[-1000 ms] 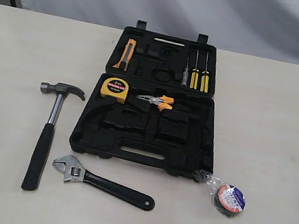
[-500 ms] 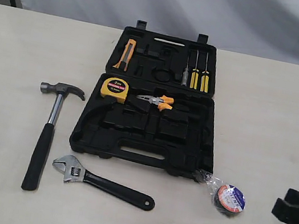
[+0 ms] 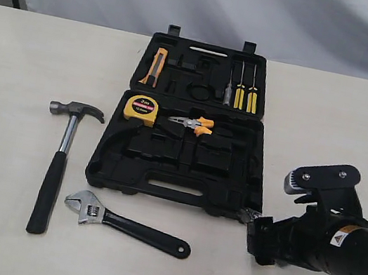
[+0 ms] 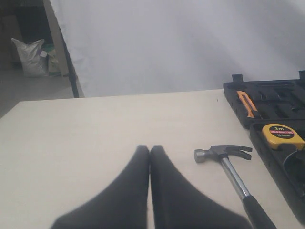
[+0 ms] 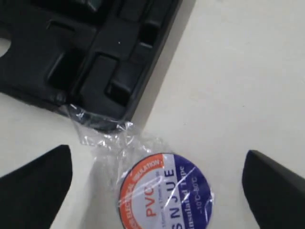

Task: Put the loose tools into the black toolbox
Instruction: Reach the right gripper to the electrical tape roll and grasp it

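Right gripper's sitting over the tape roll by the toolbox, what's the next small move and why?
Probably lower the right gripper straight down and close on the tape roll. Its fingers are open on either side of the roll, which lies flat on the table beside the black toolbox corner, so little sideways correction seems needed.

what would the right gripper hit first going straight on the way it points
Probably the small black tape roll in its clear wrapper, lying between the right gripper's open fingers; depth is unclear.

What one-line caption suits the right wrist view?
Open right gripper poised over a wrapped tape roll beside the black toolbox corner.
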